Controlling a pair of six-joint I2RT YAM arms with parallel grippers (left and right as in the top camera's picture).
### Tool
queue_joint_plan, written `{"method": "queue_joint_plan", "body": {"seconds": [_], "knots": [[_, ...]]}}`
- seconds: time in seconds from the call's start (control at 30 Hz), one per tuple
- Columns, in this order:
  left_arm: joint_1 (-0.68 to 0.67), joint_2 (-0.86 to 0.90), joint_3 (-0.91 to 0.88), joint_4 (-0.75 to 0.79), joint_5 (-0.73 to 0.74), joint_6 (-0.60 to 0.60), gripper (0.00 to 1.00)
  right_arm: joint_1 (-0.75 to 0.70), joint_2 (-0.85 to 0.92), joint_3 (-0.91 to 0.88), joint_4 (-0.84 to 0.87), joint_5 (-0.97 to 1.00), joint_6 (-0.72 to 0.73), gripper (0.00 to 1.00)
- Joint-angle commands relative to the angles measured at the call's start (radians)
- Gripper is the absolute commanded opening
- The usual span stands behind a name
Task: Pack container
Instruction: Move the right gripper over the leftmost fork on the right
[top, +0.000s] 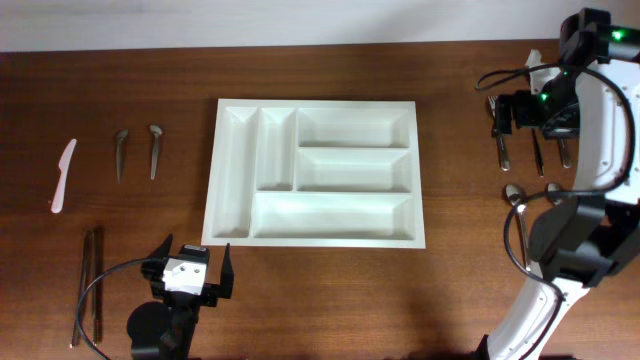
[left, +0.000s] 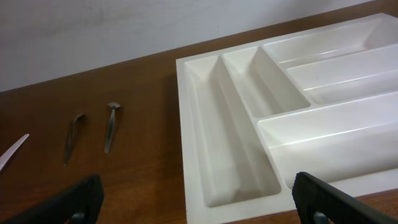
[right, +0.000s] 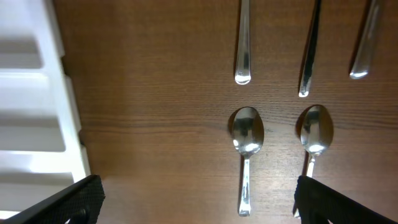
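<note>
The container (top: 318, 103) is a large white cutlery tray lying in the middle of the table, and all five compartments look empty. It also shows in the left wrist view (left: 186, 124) and at the left edge of the right wrist view (right: 59, 93). My left gripper (top: 190, 272) is open and empty, just in front of the tray's near left corner (left: 199, 202). My right gripper (top: 512, 112) is open and empty to the right of the tray. It hovers above metal cutlery (right: 199, 199), with two spoons (right: 246, 149) (right: 315, 134) on the table below it.
A white plastic knife (top: 63, 175), two short metal pieces (top: 120, 152) (top: 154, 150) and two long thin metal sticks (top: 90, 285) lie left of the tray. Three metal handles (right: 242, 43) (right: 309, 50) (right: 365, 43) lie beyond the spoons on the right.
</note>
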Motion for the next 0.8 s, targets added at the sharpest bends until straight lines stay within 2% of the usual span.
{"method": "queue_joint_plan", "body": {"seconds": [0.0,0.17,0.77], "knots": [[0.005,-0.008,-0.004,-0.001,-0.007,0.013,0.99,-0.009,0.040,0.023,0.003,-0.003,-0.010,0.99],[0.005,-0.008,-0.004,-0.001,-0.007,0.013,0.99,-0.011,0.087,0.019,-0.002,0.037,-0.097,0.99],[0.005,-0.008,-0.004,-0.001,-0.007,0.013,0.99,-0.028,0.126,0.019,0.099,0.081,-0.109,0.99]]}}
